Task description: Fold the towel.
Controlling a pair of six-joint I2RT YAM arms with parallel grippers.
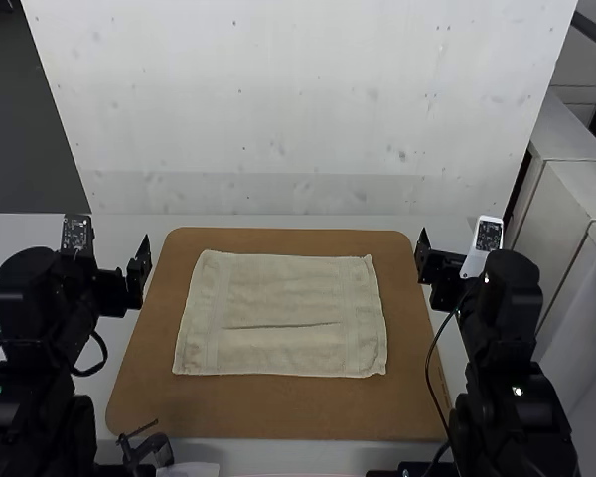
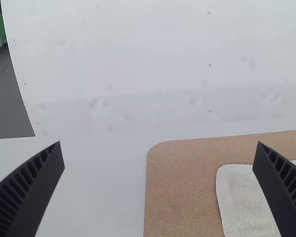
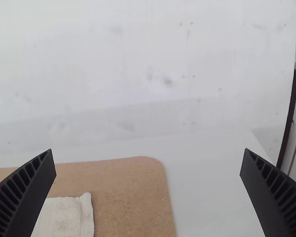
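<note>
From where I stand, a pale tabletop (image 1: 0,248) carries a brown board (image 1: 278,412) with rounded corners. On it, a little below the middle of the frame, the cream towel (image 1: 278,283) lies flat, wider than it is deep, a thin dark crease crossing it near its centre. Over at the left of the frame, the left tool (image 1: 114,260) is spread wide, gripping nothing. To the right of the towel, near the board's upper right corner, the right tool (image 1: 455,260) gapes just as wide, also empty.
</note>
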